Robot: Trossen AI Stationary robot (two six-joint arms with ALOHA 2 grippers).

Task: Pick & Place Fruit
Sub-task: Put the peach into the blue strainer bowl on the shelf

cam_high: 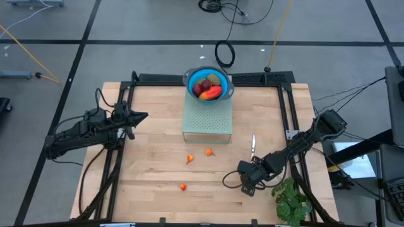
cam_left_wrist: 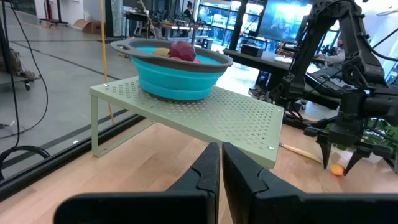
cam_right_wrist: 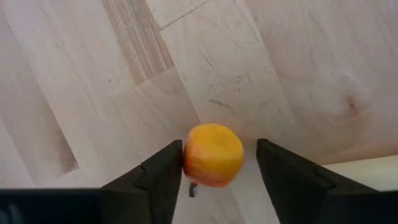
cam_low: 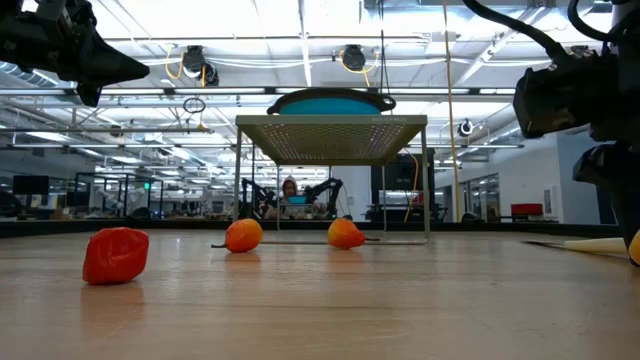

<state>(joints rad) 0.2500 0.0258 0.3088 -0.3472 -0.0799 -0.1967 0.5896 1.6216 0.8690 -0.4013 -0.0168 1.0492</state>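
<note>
A blue bowl [cam_high: 208, 85] holding a mango, a brown oval and a dark-red ball stands on a green perforated rack [cam_high: 207, 120] at the table's far middle. Three tiny orange-red fruits [cam_high: 209, 152] [cam_high: 189, 159] [cam_high: 182, 186] lie on the wood. A fourth tiny orange fruit [cam_right_wrist: 213, 154] rests on the table between the fingers of my right gripper [cam_right_wrist: 219, 146], which is open and points steeply down near the table's right front. My left gripper [cam_left_wrist: 221, 168] is shut on nothing, held level above the table's left side. My right gripper comes at the tiny orange fruit from above, slanting down, one finger on each side. One finger [cam_right_wrist: 169, 163] stands right against the fruit's side [cam_right_wrist: 186, 158]; I cannot tell whether it touches. The other finger stands apart. The fruit sits on the table.
A slim pale-handled knife [cam_high: 253, 146] lies just beyond my right gripper. A green leafy bunch [cam_high: 291, 200] lies at the near right corner. A black frame [cam_high: 284, 101] runs along the table's sides and far edge.
</note>
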